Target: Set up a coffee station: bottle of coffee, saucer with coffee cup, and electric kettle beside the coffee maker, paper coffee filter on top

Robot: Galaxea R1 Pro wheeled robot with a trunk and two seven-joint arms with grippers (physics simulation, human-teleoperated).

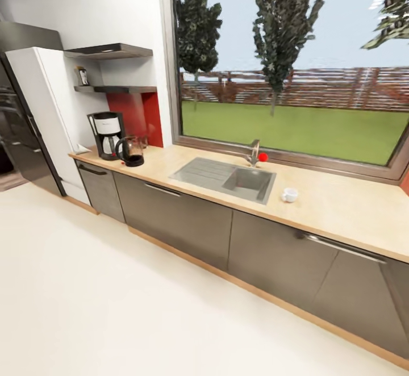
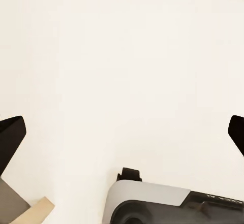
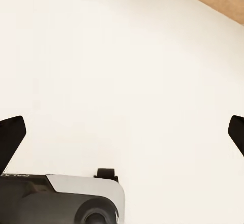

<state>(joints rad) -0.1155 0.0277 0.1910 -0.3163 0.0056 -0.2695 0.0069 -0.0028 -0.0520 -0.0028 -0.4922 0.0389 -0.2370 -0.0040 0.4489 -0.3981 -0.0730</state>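
Two grippers, left gripper [image 2: 122,132] and right gripper [image 3: 122,132], hang spread wide, empty; you face the coffee maker [image 1: 106,134], electric kettle [image 1: 132,151] just beside it

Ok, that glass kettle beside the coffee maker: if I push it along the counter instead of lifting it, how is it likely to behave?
The electric kettle is rounded glass on a black base, so a high push may tip it; pushing low looks safer. It stands close to the coffee maker, so it could knock against that. The glass body probably chips easily; its handle seems the better grip.
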